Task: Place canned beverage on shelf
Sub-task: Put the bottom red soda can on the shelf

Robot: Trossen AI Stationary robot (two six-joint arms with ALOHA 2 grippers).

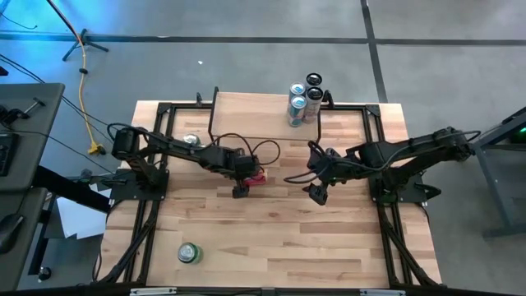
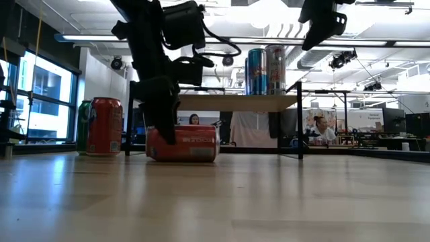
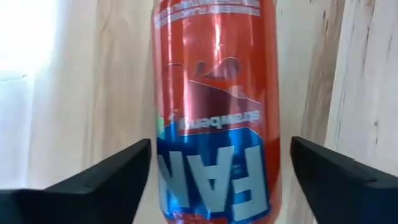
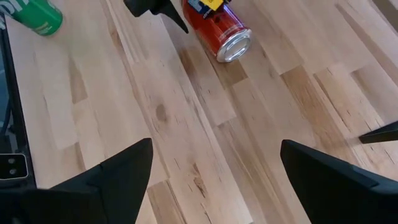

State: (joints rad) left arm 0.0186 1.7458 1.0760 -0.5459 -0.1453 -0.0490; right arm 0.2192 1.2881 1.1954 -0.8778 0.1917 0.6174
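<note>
Left wrist view shows you the red can [image 3: 214, 112] lying on its side on the desk [image 3: 62, 124], between the two fingers [image 3: 106, 177] of the left tool [image 3: 217, 180]. The fingers stand spread, one on each side of the can, and I cannot see that they touch it yet. In the high view the left tool [image 1: 241, 187] is near the middle of the desk, in front of the shelf [image 1: 255, 111], and the can [image 1: 257, 176] lies just beside it.

This can is a thin metal cylinder with a smooth, shiny wall, so I judge it slippery and easy to dent if you press hard. Lying down, it can roll away when one finger arrives before the other. Whether it is full or empty, I cannot tell; a full one will be heavy for such a narrow grip. I would take it at the middle of the body, across the round wall, with both fingers closing evenly.

The right tool [image 1: 317, 194] waits spread above the desk, holding nothing. Four tall cans [image 1: 304, 97] stand already on the far right corner of the shelf.
</note>
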